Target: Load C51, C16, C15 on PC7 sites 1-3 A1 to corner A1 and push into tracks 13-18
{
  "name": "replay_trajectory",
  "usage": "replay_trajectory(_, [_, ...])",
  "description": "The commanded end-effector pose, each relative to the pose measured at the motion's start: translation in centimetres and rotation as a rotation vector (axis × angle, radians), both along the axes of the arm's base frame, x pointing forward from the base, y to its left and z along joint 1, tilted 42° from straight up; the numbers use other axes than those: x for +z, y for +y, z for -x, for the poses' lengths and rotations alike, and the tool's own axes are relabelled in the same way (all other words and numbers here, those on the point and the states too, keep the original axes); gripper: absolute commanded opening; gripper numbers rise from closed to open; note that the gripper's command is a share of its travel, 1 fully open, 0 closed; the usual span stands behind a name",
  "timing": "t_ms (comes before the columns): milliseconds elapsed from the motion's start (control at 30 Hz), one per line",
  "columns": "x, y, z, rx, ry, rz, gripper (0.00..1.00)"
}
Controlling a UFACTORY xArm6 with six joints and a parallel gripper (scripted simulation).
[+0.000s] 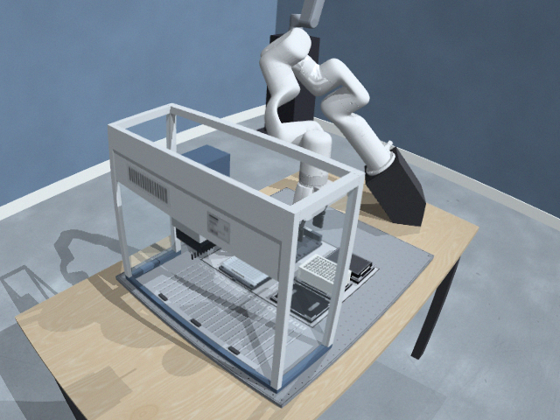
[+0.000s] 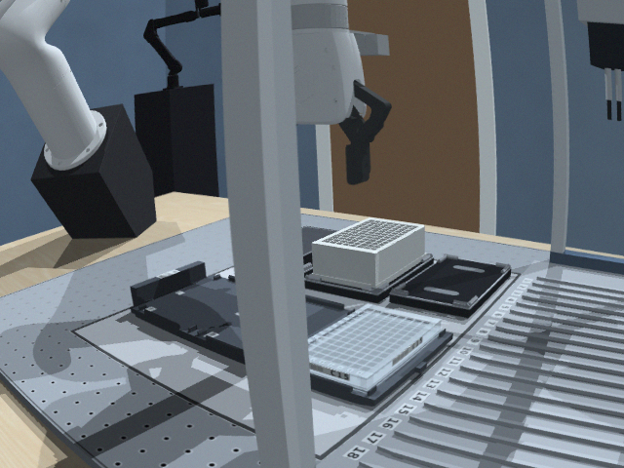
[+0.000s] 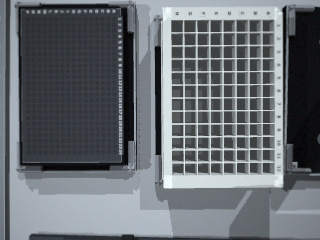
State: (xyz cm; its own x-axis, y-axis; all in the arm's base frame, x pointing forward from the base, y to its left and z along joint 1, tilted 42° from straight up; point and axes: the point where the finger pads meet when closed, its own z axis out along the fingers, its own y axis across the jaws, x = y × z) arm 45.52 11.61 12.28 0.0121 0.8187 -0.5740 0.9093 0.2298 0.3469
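Wrist view looks straight down on two nests side by side: the dark 384-well plate C16 [image 3: 72,85] on the left of the picture and the white deep-well block C51 [image 3: 223,97] on the right, with the edge of the emptied third nest [image 3: 305,90] just past it. Both plates lie with their long axes running up and down that picture, parallel to each other and slightly apart.

From the exterior view, the gripper [image 2: 322,151] hangs well above the nests with its fingers [image 2: 359,161] spread as wide as they go and nothing between them; only one finger shows past the frame post [image 2: 261,226]. C51 [image 2: 370,252] sits in its nest almost directly below, a little to the side of the visible finger. C15 [image 2: 375,344] already rests on the far end of the carrier PC7 [image 2: 201,307], at site 3, next to the numbered tracks [image 2: 528,352]. Sites 1 and 2 look unfilled, and the carrier is loose on the apron, not in the rails.

My guess is the choice now is between the two plates below. The camera's centre falls between them, so the arm would have to shift sideways over one before descending, closing across its short width.
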Motion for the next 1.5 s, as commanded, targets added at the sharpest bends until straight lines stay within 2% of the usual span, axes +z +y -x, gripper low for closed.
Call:
replay_trajectory(0, [-1.0,0.8,1.1,0.001,-0.004,-0.002,1.00])
replay_trajectory(900, [-8.6,5.3,9.1,0.001,-0.003,-0.002,1.00])
replay_trajectory(1467, [-8.7,5.2,9.0,0.001,-0.003,-0.002,1.00])
